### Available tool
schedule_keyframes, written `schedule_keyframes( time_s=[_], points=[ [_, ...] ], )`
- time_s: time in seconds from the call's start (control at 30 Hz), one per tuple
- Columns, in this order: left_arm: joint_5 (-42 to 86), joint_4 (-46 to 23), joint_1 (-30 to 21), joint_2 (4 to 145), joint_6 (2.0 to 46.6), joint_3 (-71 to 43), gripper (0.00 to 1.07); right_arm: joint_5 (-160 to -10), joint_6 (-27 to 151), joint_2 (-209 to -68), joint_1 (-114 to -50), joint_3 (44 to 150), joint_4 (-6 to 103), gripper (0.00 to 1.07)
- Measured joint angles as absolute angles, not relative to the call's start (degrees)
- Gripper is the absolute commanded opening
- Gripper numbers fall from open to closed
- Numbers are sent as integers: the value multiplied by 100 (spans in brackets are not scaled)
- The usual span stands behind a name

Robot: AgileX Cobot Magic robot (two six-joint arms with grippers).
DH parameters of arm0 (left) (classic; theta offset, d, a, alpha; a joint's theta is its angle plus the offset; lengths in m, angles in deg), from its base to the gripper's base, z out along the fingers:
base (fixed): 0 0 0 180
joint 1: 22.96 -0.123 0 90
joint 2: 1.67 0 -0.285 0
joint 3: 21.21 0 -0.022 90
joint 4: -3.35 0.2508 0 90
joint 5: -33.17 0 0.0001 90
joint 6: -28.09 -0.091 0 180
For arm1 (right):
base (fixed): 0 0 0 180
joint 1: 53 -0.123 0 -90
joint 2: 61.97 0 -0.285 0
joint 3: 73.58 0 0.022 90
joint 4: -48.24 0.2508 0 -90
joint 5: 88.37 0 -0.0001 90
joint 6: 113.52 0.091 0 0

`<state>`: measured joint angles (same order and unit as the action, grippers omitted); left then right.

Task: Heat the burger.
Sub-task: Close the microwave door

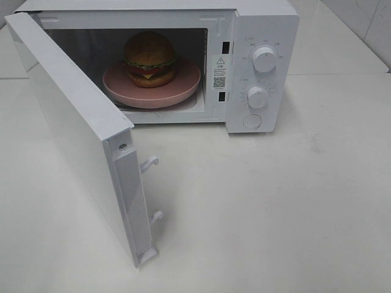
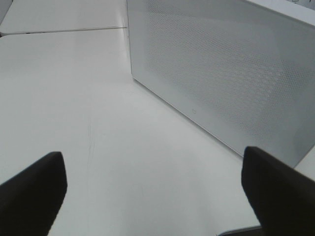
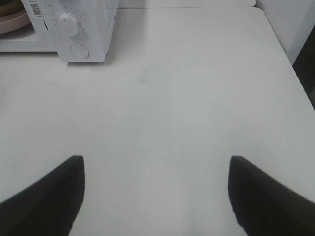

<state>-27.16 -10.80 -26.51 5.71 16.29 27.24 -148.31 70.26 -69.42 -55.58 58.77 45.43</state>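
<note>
The burger [image 1: 150, 58] sits in the open microwave [image 1: 266, 27]. My left claw [image 2: 152, 155] and right claw [image 3: 156, 160] are wide, holding nothing.

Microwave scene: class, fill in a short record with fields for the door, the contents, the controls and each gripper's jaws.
Door: swung wide open
Inside microwave: burger on pink plate
Controls: two knobs, round button below them
Left gripper: jaws open, empty, near the door's outer face
Right gripper: jaws open, empty, above the table
Stage: burger loaded, door not yet shut
</note>
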Motion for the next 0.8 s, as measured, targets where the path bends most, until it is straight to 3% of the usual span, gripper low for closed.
schedule_keyframes(
  time_s=[0.8],
  points=[
    [-2716,-1080,-2651,571,1629,2724,88,-14825,7026,-6942,-5558,5877,4537,76]
  ],
)
